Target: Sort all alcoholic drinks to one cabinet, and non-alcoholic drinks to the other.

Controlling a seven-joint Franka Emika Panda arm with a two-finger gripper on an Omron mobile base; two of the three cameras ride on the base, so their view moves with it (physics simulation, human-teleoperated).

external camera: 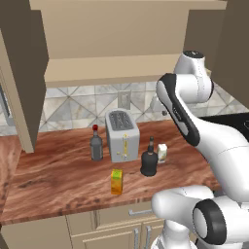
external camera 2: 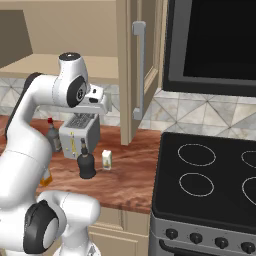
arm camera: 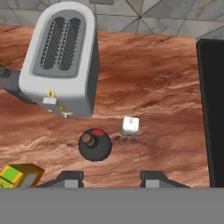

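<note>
Standing on the counter: squat black bottle with a thin neck (external camera: 149, 162), in front of the toaster's right corner, upright.
Beside it: small white-cream carton (external camera: 162, 152), just right of the black bottle, apart from it.
Left of toaster: slim grey glass bottle with a red cap (external camera: 96, 144), upright.
Front of counter: orange-yellow box with a green patch (external camera: 116, 181), near the edge.
Centre: grey two-slot toaster (external camera: 122, 135) on the reddish-brown wooden counter (external camera: 58, 180).
Gripper: two dark finger tips (arm camera: 73, 178) part-open over the counter, nothing between them, gripper (arm camera: 112, 179) holding nothing.
Hand view's extra: looks straight down on the black bottle's cap and toaster slots.
Right base view's extra: black stovetop (external camera 2: 210, 180), tan wooden wall cabinet (external camera 2: 142, 65), door open, grey bar handle.
Left base view's extra: the same tan wooden wall cabinet (external camera: 116, 44), open, pale shelf.
</note>
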